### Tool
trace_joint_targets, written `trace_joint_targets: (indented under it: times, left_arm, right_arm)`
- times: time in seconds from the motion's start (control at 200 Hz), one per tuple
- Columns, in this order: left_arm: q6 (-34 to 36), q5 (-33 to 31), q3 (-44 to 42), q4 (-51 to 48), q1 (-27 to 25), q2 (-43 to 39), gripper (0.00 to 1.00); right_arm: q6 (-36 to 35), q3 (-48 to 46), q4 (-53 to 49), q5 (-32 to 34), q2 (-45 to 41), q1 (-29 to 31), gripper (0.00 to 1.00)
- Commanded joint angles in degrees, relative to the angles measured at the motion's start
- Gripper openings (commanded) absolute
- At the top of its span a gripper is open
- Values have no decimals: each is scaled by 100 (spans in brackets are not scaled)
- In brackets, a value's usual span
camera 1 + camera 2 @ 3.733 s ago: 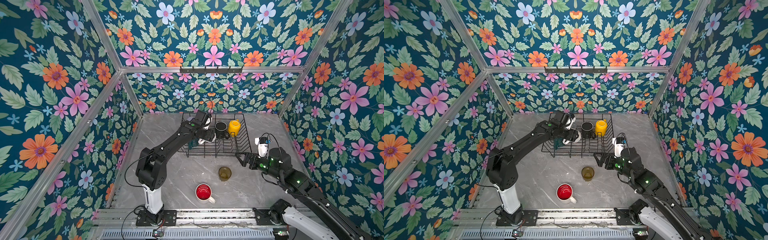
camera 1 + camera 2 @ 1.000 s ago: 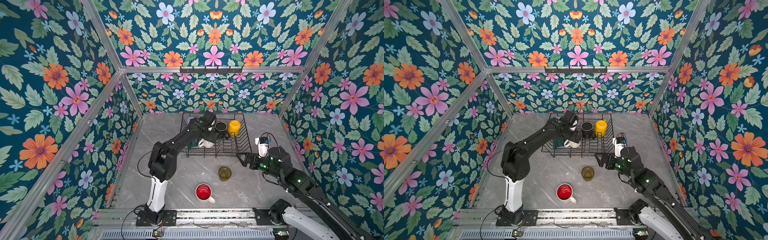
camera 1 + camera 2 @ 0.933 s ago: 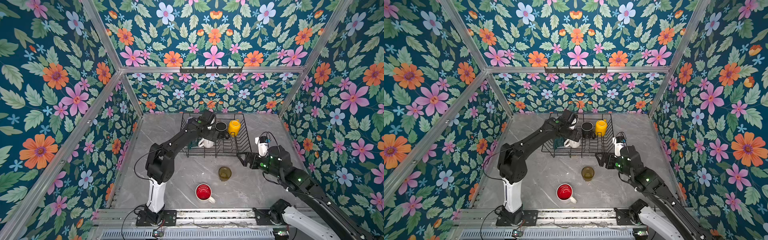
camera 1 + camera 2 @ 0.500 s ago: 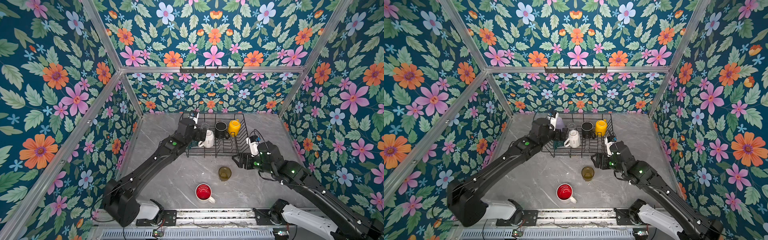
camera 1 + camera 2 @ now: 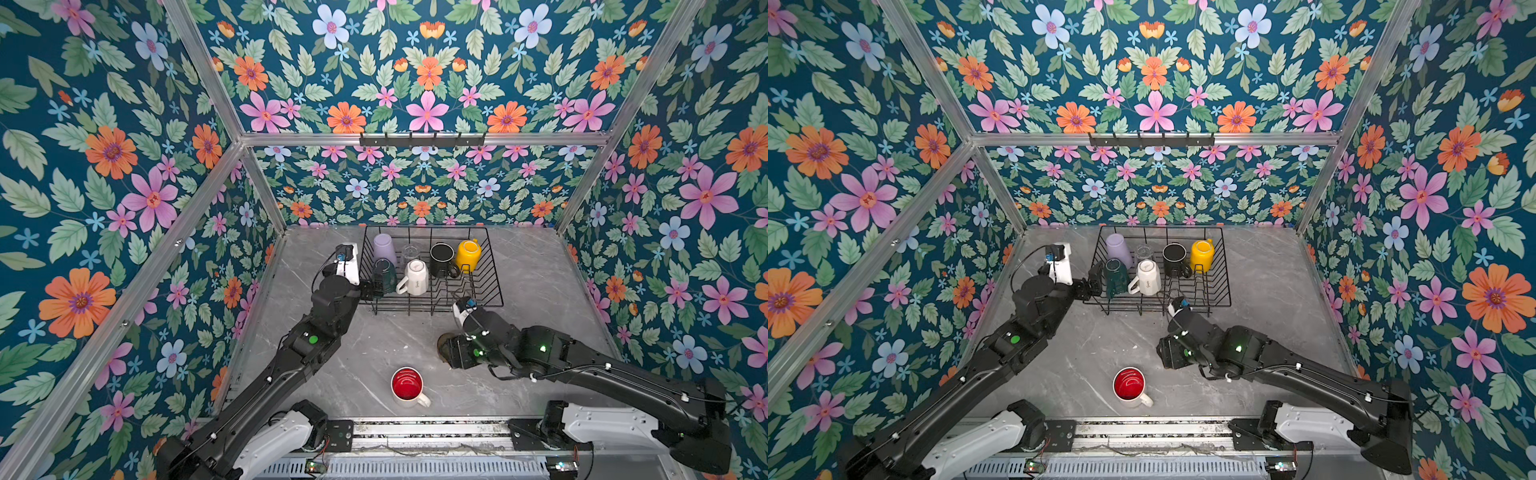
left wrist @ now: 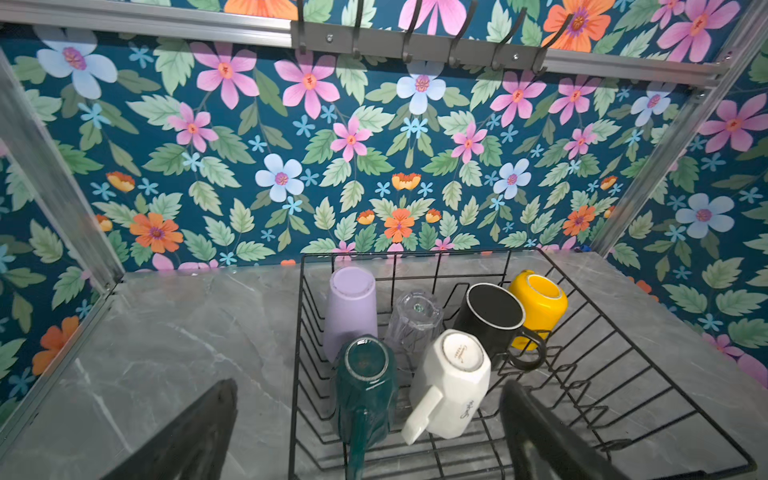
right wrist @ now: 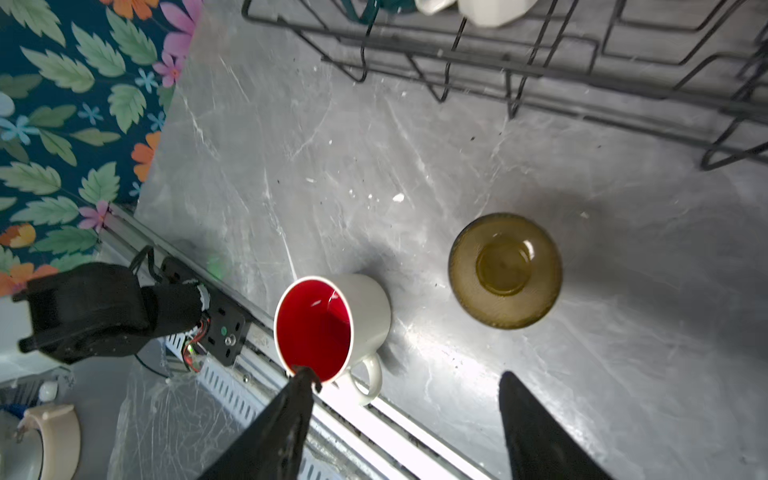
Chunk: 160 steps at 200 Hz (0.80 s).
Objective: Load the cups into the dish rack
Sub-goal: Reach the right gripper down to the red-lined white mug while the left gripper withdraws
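Grey marble worktop (image 5: pixel 365 345), floral walls. Held in rack (image 6: pixel 405 252) at the back: lilac tumbler (image 6: pixel 351 307), clear glass (image 6: pixel 413 322), black mug (image 6: pixel 490 316), yellow mug (image 6: pixel 538 299), green mug (image 6: pixel 365 386), white mug (image 6: pixel 451 386). Standing on worktop, upright, apart: olive glass (image 7: pixel 505 270), red mug (image 5: pixel 407 384). Left tool (image 5: pixel 1091 282) spread wide, empty, beside green mug. Right tool (image 7: pixel 405 374) jaws apart, empty, close to olive glass.

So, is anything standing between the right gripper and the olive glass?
Nothing visible. In the right wrist view only bare table lies between the open right gripper and the olive glass. The red-inside mug stands off to one side, not between them.
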Motion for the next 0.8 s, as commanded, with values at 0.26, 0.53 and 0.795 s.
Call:
trace_joint_targets:
  times: [0.26, 0.53, 0.795]
  left_arm:
    - [-447, -702, -759, 156, 95, -1014, 100]
    - [-575, -922, -897, 73, 95, -1275, 100]
    - [-522, -972, -998, 103, 95, -1566, 100]
  right_arm:
    - [1001, -26, 574, -220, 1215, 870, 62]
    - [1347, 267, 708, -363, 2116, 1067, 58]
    - [1641, 369, 702, -224, 2635, 1168, 51]
